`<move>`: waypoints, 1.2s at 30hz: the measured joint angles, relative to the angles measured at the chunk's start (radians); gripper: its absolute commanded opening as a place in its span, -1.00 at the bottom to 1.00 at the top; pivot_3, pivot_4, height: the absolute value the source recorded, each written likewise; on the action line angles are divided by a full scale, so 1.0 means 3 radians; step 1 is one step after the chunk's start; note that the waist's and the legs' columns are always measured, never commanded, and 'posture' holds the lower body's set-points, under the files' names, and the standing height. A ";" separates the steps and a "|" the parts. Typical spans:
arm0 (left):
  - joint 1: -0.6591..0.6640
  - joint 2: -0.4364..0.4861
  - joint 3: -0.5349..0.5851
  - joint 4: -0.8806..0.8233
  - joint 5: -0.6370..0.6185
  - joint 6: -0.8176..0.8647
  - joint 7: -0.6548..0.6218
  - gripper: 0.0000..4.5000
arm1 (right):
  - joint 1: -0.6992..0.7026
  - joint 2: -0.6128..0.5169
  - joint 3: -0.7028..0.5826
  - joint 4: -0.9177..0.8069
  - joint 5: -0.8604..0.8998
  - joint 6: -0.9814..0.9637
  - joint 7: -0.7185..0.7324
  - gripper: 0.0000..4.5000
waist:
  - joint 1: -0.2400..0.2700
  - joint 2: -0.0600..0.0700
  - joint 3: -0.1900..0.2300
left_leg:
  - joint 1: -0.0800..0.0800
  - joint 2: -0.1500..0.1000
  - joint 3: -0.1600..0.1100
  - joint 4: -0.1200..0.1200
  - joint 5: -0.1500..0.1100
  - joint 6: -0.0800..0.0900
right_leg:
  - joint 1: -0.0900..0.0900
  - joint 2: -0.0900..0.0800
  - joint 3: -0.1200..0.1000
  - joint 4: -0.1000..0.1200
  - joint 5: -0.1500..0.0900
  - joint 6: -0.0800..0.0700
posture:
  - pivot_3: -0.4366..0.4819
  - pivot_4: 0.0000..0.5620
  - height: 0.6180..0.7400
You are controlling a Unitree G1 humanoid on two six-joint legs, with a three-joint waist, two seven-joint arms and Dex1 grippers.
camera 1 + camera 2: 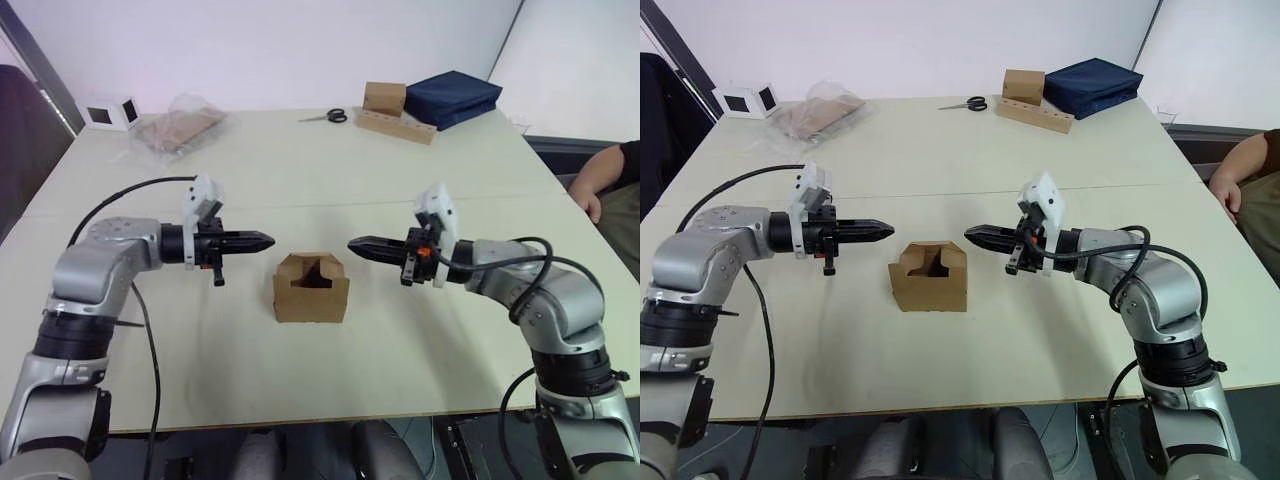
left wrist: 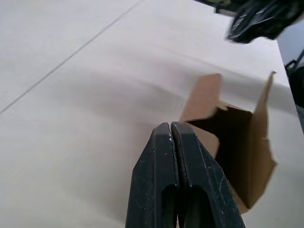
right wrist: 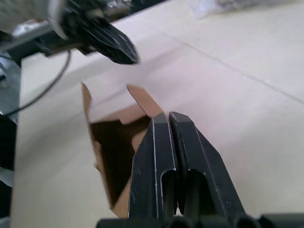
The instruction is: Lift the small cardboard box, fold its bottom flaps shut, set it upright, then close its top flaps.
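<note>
The small cardboard box (image 1: 311,288) stands on the pale tabletop (image 1: 300,170) between the two arms, its top flaps (image 1: 318,263) standing up and its dark inside exposed. It is plain brown corrugated board with no print or label. The left claw (image 1: 268,240) hovers just beside the box's left upper edge, clenched on nothing; the left wrist view shows its two black fingers (image 2: 156,171) pressed flat together with only a thin line between them, above one raised flap. The right claw (image 1: 354,243) hovers off the box's right upper edge, likewise clenched and empty; its wrist view looks into the box's open cavity and catches the other claw beyond it.

The head views add the far tabletop: scissors (image 1: 325,116), a smaller cube-like cardboard box on a long cardboard strip (image 1: 395,113), a folded navy bag (image 1: 453,97), a clear plastic bag of cardboard pieces (image 1: 180,127) and a small white cube (image 1: 108,113). A person's arm (image 1: 604,178) rests at the right edge.
</note>
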 measured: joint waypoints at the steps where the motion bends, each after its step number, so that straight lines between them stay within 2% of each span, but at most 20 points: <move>1: -0.0055 -0.0018 -0.0005 0.0076 0.0026 -0.0032 -0.0003 -0.99 | -0.0012 -0.0014 -0.0002 -0.0083 0.0049 0.0031 -0.0004 -1.00 | -0.0003 0.0000 0.0000 | 0.0000 0.0000 0.0000 0.0000 0.0000 0.0000 | 0.0000 0.0000 0.0000 -0.0001 0.0000 0.0000 | -0.05 -0.47 1.00; 8: -0.0396 -0.0323 -0.0207 0.0713 0.0267 -0.0373 -0.0093 -0.99 | 0.0059 -0.0033 0.0153 -0.0536 0.0240 0.0197 -0.0131 -1.00 | -0.0007 0.0000 0.0000 | -0.0001 0.0000 0.0000 -0.0001 0.0000 0.0001 | 0.0000 0.0000 0.0000 -0.0004 0.0000 0.0000 | -0.05 -0.47 1.00; 17: -0.0709 -0.0594 -0.0350 0.1248 0.0489 -0.0677 -0.0227 -0.99 | 0.0124 0.0018 0.0513 -0.0613 0.0086 0.0133 -0.0293 -1.00 | -0.0009 -0.0001 0.0000 | -0.0002 0.0000 0.0000 -0.0001 -0.0001 0.0001 | -0.0001 0.0000 0.0000 -0.0005 0.0000 0.0000 | -0.05 -0.47 1.00; 27: -0.0768 -0.0753 -0.0401 0.1444 0.0601 -0.0764 -0.0399 -0.99 | 0.0118 0.0128 0.0839 -0.0557 -0.0162 0.0023 -0.0364 -1.00 | -0.0008 -0.0001 0.0000 | -0.0002 -0.0001 0.0000 -0.0001 -0.0001 0.0001 | 0.0000 0.0000 0.0000 -0.0005 0.0000 0.0000 | -0.05 -0.47 1.00; 36: -0.0767 -0.0891 -0.0557 0.1611 0.0756 -0.0896 -0.0551 -0.99 | 0.0058 0.0189 0.0928 -0.0263 -0.0333 -0.0070 -0.0311 -1.00 | -0.0010 -0.0001 0.0001 | -0.0002 -0.0001 0.0000 -0.0002 -0.0001 0.0001 | -0.0001 0.0000 0.0000 -0.0006 0.0000 0.0000 | -0.05 -0.47 1.00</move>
